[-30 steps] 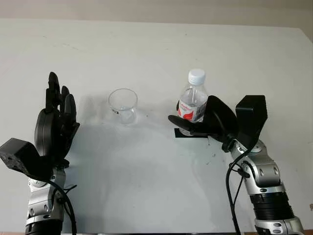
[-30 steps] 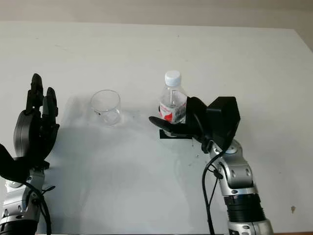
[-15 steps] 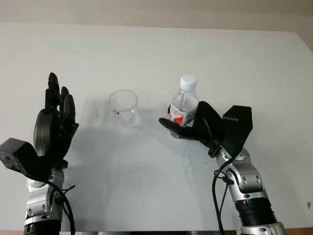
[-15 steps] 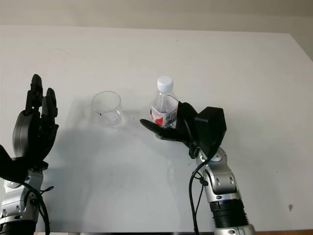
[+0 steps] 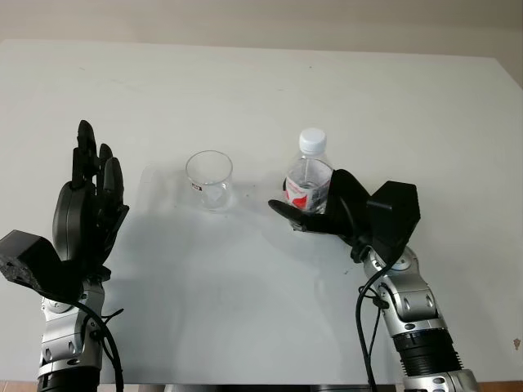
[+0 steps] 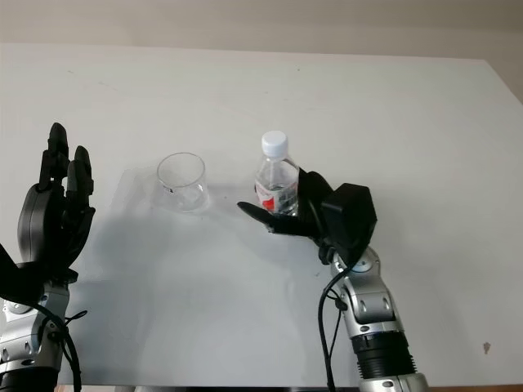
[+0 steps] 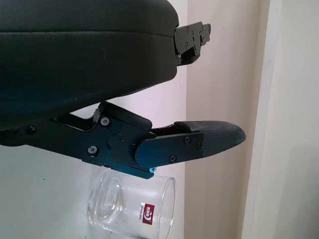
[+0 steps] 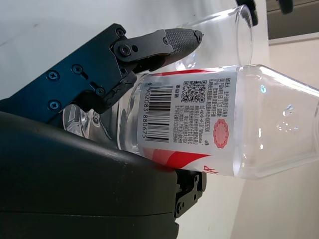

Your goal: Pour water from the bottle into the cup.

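Observation:
A clear water bottle (image 5: 307, 181) with a white cap and red-and-white label stands upright in my right hand (image 5: 315, 214), whose black fingers are curled around its lower body. The right wrist view shows the label (image 8: 199, 122) pressed against the palm. A clear empty plastic cup (image 5: 209, 179) stands upright on the white table (image 5: 245, 90), a short way left of the bottle and apart from it. My left hand (image 5: 86, 204) is held up open at the left, clear of the cup; the left wrist view shows the cup (image 7: 132, 206) beyond a finger.
The white table stretches wide around the cup and bottle. Its far edge (image 5: 261, 45) meets a beige wall, and its right edge runs near the picture's right side.
My right hand has lowered the bottle slightly and shifted it a little sideways, and is still moving. The left hand and cup have not moved.

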`<move>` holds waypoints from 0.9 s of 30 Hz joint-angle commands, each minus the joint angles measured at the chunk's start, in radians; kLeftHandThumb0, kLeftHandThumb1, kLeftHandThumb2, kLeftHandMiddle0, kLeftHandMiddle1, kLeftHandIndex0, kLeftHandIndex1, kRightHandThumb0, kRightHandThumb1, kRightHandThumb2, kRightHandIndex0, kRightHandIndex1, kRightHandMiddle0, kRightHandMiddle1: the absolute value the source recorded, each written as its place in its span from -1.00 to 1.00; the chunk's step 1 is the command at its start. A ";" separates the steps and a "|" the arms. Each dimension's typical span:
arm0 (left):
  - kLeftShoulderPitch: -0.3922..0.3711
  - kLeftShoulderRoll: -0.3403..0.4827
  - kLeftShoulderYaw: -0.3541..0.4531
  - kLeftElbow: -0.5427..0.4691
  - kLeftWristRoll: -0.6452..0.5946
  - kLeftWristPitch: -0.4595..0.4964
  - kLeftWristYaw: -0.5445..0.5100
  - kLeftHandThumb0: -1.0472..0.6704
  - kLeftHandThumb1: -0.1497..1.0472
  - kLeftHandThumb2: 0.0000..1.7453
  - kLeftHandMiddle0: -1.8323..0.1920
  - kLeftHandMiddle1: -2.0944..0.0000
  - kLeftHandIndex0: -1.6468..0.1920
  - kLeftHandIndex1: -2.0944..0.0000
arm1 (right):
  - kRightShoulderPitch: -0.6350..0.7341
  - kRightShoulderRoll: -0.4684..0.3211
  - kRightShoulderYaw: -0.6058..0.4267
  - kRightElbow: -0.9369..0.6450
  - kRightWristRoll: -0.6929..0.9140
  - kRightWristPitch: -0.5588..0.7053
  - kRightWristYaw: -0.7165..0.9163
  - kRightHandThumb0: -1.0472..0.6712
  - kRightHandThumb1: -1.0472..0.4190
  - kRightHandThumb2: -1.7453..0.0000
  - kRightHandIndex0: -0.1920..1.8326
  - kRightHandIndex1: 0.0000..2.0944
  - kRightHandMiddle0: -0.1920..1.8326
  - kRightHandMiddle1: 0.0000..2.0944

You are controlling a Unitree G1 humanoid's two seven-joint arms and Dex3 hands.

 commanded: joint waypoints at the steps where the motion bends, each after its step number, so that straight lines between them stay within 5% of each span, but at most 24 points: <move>1: -0.004 0.004 -0.001 -0.012 -0.001 0.001 -0.001 -0.63 1.00 -0.38 1.00 1.00 1.00 1.00 | 0.021 -0.026 -0.017 0.011 -0.001 0.034 -0.002 -0.38 -1.00 0.50 -0.44 1.00 -0.58 1.00; 16: -0.002 0.005 0.002 -0.012 -0.002 -0.006 -0.001 -0.63 1.00 -0.38 1.00 1.00 1.00 1.00 | 0.032 -0.028 -0.024 0.011 0.024 0.050 0.028 -0.39 -1.00 0.53 -0.44 1.00 -0.57 1.00; 27: -0.002 0.005 0.009 -0.007 -0.008 -0.020 -0.002 -0.62 1.00 -0.39 1.00 1.00 1.00 1.00 | 0.044 -0.003 -0.007 0.040 0.025 0.005 0.035 -0.49 -1.00 0.64 -0.76 0.98 -0.78 0.99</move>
